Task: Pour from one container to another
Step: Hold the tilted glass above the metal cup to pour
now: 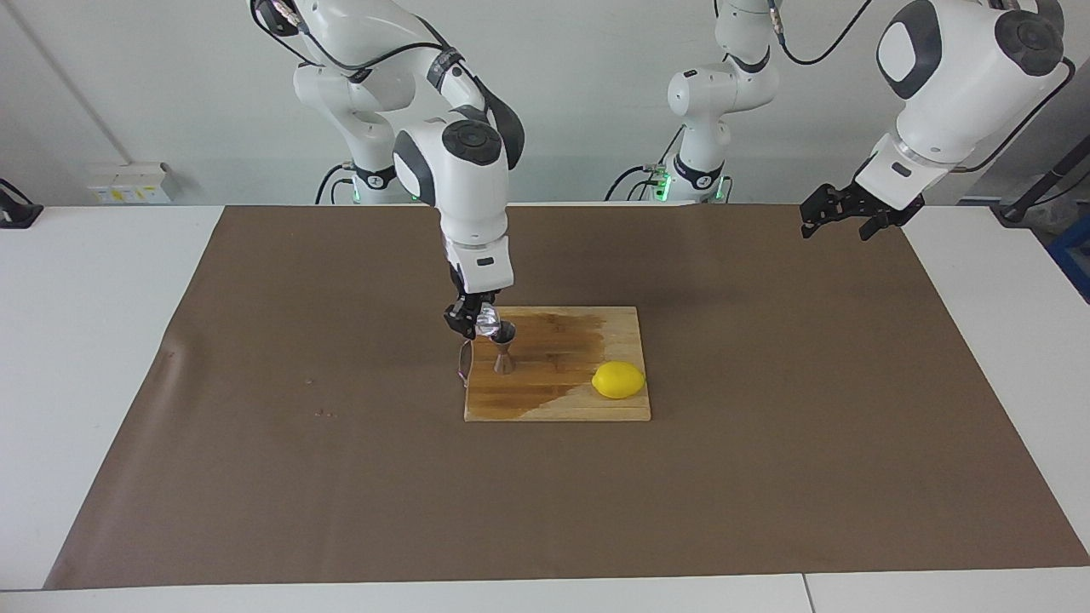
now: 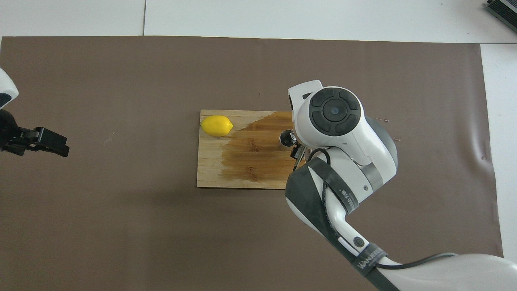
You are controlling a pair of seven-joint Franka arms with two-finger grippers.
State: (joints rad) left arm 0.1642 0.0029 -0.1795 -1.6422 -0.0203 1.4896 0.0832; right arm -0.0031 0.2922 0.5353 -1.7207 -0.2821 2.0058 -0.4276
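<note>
A steel hourglass jigger (image 1: 503, 347) (image 2: 287, 138) stands upright on the wooden cutting board (image 1: 558, 400) (image 2: 242, 169), near the board's edge toward the right arm's end. My right gripper (image 1: 479, 322) is shut on a small clear glass cup (image 1: 488, 321), tipped over the jigger's mouth. In the overhead view the right arm's wrist covers the cup and most of the gripper. My left gripper (image 1: 839, 213) (image 2: 50, 142) hangs open in the air over the brown mat at the left arm's end, holding nothing.
A yellow lemon (image 1: 618, 380) (image 2: 217, 125) lies on the board's corner toward the left arm's end, farther from the robots. Part of the board is dark and wet. A brown mat (image 1: 341, 477) covers the table.
</note>
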